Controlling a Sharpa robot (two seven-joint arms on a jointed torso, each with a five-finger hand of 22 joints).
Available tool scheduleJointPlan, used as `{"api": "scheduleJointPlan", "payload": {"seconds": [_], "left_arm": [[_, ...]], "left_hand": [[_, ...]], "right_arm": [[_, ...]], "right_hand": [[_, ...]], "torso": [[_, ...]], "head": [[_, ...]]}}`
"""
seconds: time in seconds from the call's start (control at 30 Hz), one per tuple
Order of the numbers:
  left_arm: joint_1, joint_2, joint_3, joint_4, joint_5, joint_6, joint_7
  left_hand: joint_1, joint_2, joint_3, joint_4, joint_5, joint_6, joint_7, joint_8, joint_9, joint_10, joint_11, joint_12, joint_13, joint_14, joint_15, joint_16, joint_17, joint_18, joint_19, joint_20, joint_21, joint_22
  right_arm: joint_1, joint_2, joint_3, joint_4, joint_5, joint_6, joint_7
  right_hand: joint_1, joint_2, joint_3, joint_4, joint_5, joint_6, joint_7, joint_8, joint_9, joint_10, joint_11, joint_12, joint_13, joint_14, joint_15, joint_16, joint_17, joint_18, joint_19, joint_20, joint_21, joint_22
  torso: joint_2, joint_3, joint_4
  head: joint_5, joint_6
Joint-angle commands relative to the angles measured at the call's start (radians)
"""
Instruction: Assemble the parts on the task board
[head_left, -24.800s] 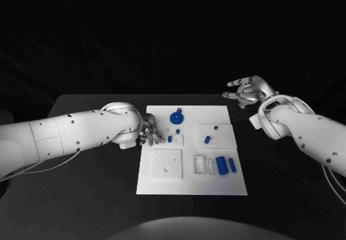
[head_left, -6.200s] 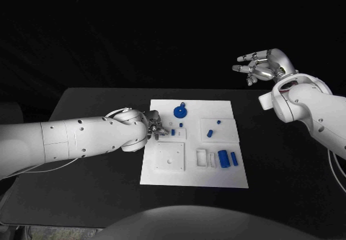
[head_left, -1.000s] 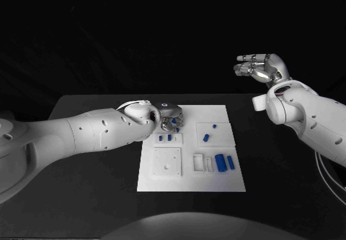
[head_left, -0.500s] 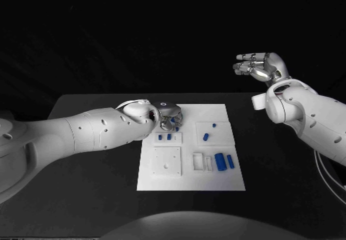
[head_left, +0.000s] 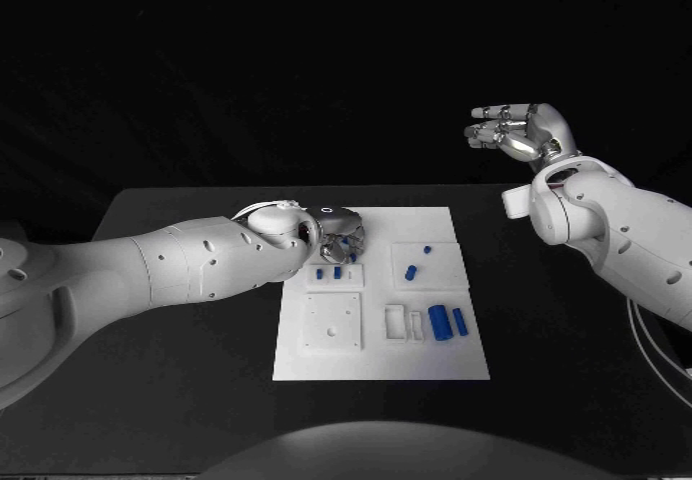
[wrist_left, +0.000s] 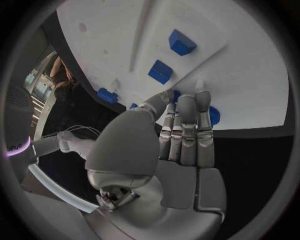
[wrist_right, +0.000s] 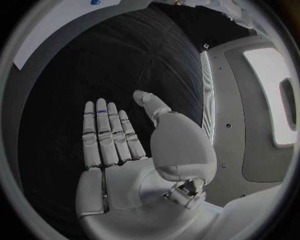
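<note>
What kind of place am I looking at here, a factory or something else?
Probably a robotics test lab, not a factory: a bare black table holds one white task board with small blue parts, and the backdrop is dark.

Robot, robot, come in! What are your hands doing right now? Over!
Left robot hand down on the task board's far end, over a blue part; grip unclear. Right robot hand raised off the table, open, empty.
</note>
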Motion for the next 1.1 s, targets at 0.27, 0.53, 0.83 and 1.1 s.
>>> {"api": "scheduleJointPlan", "payload": {"seconds": [0.27,0.53,0.83,1.1], "left_arm": [[-0.004,0.009,0.000,-0.009,0.004,0.008,-0.013],[-0.006,0.013,0.000,-0.016,0.004,0.009,-0.017],[-0.007,0.014,0.000,-0.016,0.002,0.006,-0.020],[-0.008,0.012,0.001,-0.017,0.009,-0.029,-0.020]], "left_hand": [[0.005,-0.003,-0.004,-0.001,-0.002,-0.010,0.002,-0.004,-0.001,-0.001,0.002,-0.004,-0.001,0.005,0.007,0.003,0.002,0.016,-0.005,0.004,0.002,0.020],[0.009,0.012,0.007,0.004,-0.003,0.023,0.013,-0.003,-0.001,0.031,-0.002,-0.004,-0.001,0.010,0.008,0.007,0.003,0.020,-0.003,0.005,0.009,0.021],[0.019,0.039,-0.017,0.006,-0.009,0.084,0.009,-0.002,0.001,0.110,-0.020,-0.004,0.000,0.031,0.003,0.015,0.006,0.019,0.001,0.002,0.019,0.020],[0.028,0.072,-0.064,-0.003,-0.011,0.124,-0.001,-0.003,0.002,0.152,-0.037,-0.003,0.001,0.060,-0.008,0.012,0.011,0.013,0.013,-0.009,0.024,0.018]], "right_arm": [[0.000,0.001,0.000,0.003,-0.005,0.001,0.006],[0.000,0.000,0.000,0.004,-0.005,0.002,0.006],[0.000,0.001,0.000,0.008,-0.005,0.004,0.006],[0.000,0.001,0.000,0.009,-0.005,0.005,0.007]], "right_hand": [[0.011,-0.001,-0.006,0.000,0.005,-0.001,0.000,-0.005,-0.001,-0.009,0.001,-0.004,-0.002,-0.003,0.002,-0.004,-0.001,0.002,-0.008,-0.002,0.001,-0.001],[0.011,-0.001,-0.006,0.000,0.005,-0.001,0.000,-0.005,-0.001,-0.009,0.001,-0.004,-0.002,-0.003,0.002,-0.004,-0.001,0.002,-0.008,-0.002,0.001,-0.001],[0.009,0.001,-0.010,0.000,0.005,0.002,0.000,-0.005,-0.001,-0.009,0.001,-0.004,-0.002,-0.004,0.003,-0.004,-0.001,0.002,-0.009,-0.002,0.001,-0.001],[0.009,0.001,-0.010,0.000,0.005,0.002,0.000,-0.005,-0.001,-0.009,0.001,-0.004,-0.002,-0.004,0.003,-0.004,-0.001,0.002,-0.009,-0.002,0.001,-0.001]], "torso": [[0.000,-0.0003,-0.0010],[0.001,-0.0003,-0.0003],[-0.001,0.0002,0.0005],[0.000,-0.0003,0.0001]], "head": [[-0.002,-0.003],[-0.004,-0.006],[-0.004,-0.008],[-0.004,-0.007]]}}
